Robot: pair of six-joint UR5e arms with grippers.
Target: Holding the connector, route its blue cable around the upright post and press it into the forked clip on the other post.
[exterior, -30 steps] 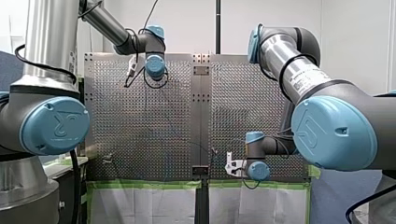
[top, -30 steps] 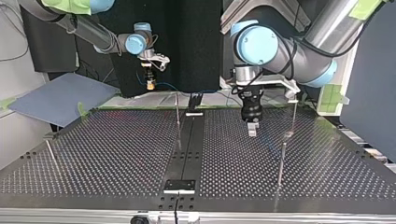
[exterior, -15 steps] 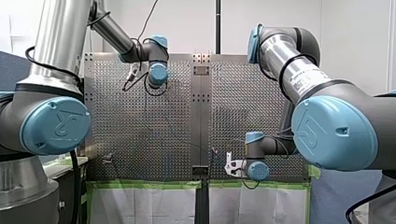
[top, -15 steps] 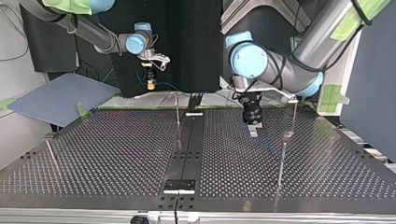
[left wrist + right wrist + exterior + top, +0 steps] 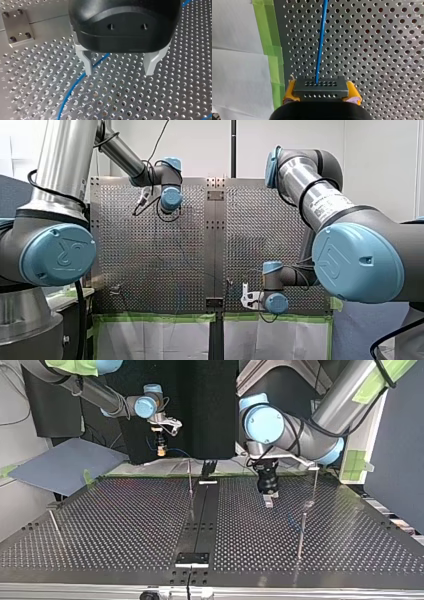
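In the right wrist view my right gripper (image 5: 321, 93) has its yellow pads shut on a dark grey connector (image 5: 321, 87). The blue cable (image 5: 321, 40) runs straight ahead from it over the perforated table. At the top view's left this gripper (image 5: 160, 451) hangs above the table's far edge. My left gripper (image 5: 119, 71), black with metal fingers (image 5: 87, 65), stands open just above the plate with nothing between them. A stretch of the blue cable (image 5: 75, 85) lies on the table and passes under one finger. In the top view it (image 5: 268, 498) hovers right of centre.
Thin upright posts stand on the table in the top view: one near the middle (image 5: 190, 482), two at the right (image 5: 314, 485) (image 5: 301, 532), one at the left (image 5: 54, 525). Green tape (image 5: 272, 52) lines the table's edge beside my right gripper. A dark centre strip (image 5: 200, 520) divides the plate.
My left arm has shifted a little toward the top view's left, staying low over the table with its fingers open. My right arm and the connector have not moved.
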